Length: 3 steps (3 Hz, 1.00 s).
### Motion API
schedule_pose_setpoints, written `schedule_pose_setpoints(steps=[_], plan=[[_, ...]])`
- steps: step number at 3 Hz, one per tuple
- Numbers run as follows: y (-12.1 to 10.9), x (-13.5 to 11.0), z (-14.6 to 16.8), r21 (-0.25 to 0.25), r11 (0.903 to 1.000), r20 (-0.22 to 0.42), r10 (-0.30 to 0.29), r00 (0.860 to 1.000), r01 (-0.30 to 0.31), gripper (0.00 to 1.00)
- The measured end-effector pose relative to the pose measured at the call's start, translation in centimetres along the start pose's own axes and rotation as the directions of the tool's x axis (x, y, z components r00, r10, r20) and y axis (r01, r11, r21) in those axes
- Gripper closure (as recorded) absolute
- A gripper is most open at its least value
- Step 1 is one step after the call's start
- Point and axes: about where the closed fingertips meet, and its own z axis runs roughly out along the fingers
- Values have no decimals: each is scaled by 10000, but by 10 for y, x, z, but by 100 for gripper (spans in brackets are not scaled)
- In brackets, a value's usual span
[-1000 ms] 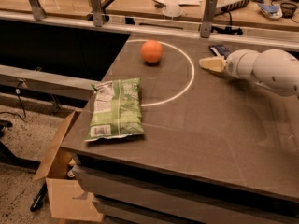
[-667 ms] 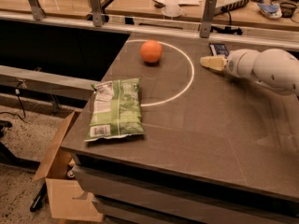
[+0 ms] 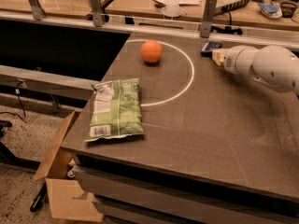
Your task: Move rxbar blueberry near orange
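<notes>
The rxbar blueberry (image 3: 210, 45) is lying flat in the upper right of the frame. It is being carried by the surface (image 3: 210, 125), close to the far edge. It is lying just outside the white circle (image 3: 193, 73) that is painted there. Only its dark blue top is being shown. Its right end is being hidden by the tool, so its long side is only being guessed at. It is being judged to run left to right across the frame.

The tool (image 3: 217, 57) is being held just below and a bit right of the bar. It is being carried by the white arm (image 3: 266, 66), which is reaching in from the right edge. Its tip is being pointed to the left. It cannot be told whether the tool is spread or pressed together. It cannot be told whether the bar is being touched.

The orange (image 3: 151, 51) is sitting to the left of the bar, inside the circle and well apart from it. So the bar is being judged as not yet moved near it. From the tool's tip, the bar is lying a little up and to the left. The orange is lying farther left the same way.

The green chip bag (image 3: 117, 107) is lying lower in the frame, left of the middle, well away from that path. A cardboard box (image 3: 56, 181) is being seen on the floor at the lower left.
</notes>
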Motion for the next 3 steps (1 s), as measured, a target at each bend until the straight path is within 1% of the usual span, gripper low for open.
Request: schedule_pose_setpoints(steps=[1,2,3], plan=[[5,-5,0,-104,9998,95,-149,9998,150,100],[36,-12,-13,-1199,9916,254,-454,9986,481,100],[94,-21,-41,-3148,9425,542,-1001,9935,1121,100]])
